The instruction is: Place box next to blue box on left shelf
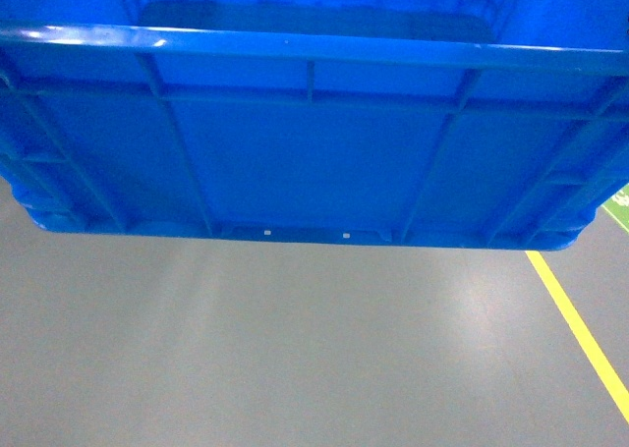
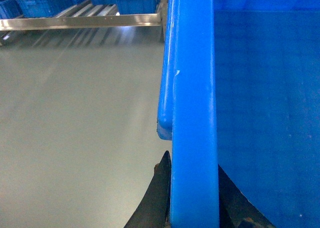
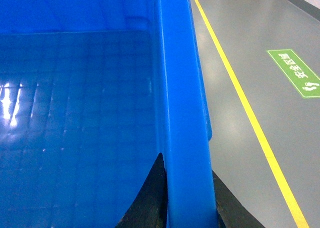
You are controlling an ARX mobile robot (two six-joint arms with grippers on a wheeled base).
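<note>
- Left wrist view, left gripper: dark fingers stand on either side of the box's side rim, one outside, one inside. Closed on the rim and gripping it.
- Right wrist view, right gripper: same arrangement on the opposite rim; one dark finger inside the wall, one outside. Clamped on the rim.
- Box: large bright blue crate, thick rim, ribbed sides, two small pale marks at the bottom lip. Held between both arms, clear of the floor, filling the upper half of the head view. Interior with a faint grid pattern on the bottom; the part in view holds nothing.
- Floor: smooth grey, directly under the box.
- Yellow line: runs along the floor to the robot's right, near a green floor sign.
- Left shelf: silver front rail with roller tracks behind, far across the floor, ahead and to the left, well apart from the box.
- Blue boxes on the shelf: several resting there; one shows red contents.
- Task status, by judgement: lift and carry done; the approach to the shelf, the set-down beside a blue box and the release are left.
</note>
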